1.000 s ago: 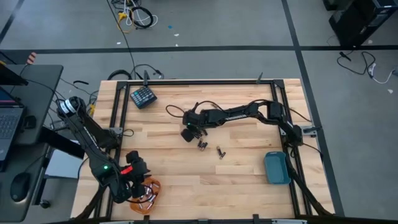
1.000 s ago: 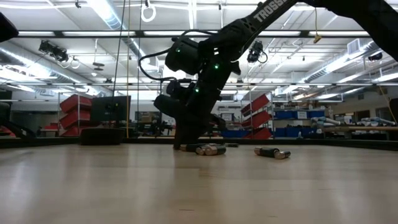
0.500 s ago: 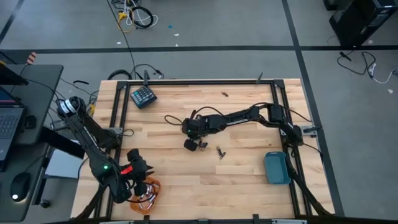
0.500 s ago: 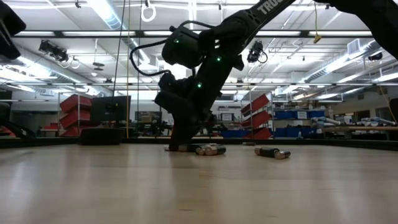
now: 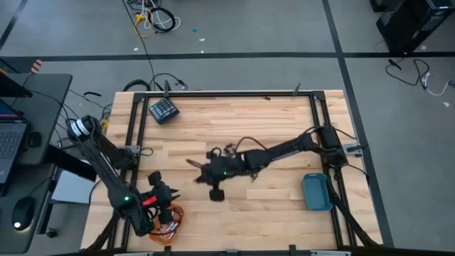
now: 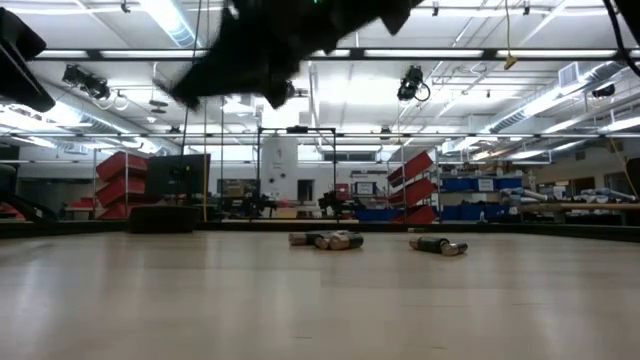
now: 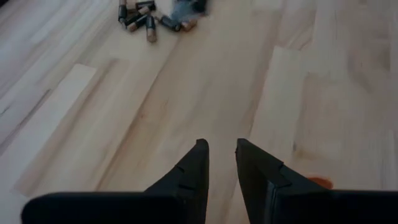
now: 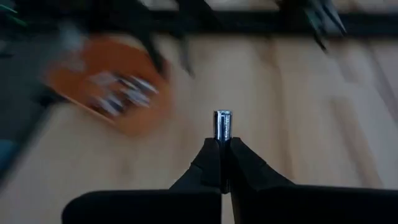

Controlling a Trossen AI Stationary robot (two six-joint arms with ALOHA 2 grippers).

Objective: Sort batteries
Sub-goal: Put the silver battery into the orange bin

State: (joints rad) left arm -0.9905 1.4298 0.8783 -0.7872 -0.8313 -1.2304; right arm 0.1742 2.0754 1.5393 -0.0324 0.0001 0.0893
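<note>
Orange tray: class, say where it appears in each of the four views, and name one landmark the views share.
High view: orange tray at the picture's lower left, partly under the left arm.
Low view: not in it.
Left wrist view: only an orange sliver, probably its edge.
Right wrist view: ahead, with batteries inside.
Shared landmark: the wooden table.

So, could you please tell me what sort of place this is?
Probably a robotics lab in a large workshop or warehouse hall: ceiling strip lights, red storage bins on shelving, and a wooden table with cables on the floor beyond.
</note>
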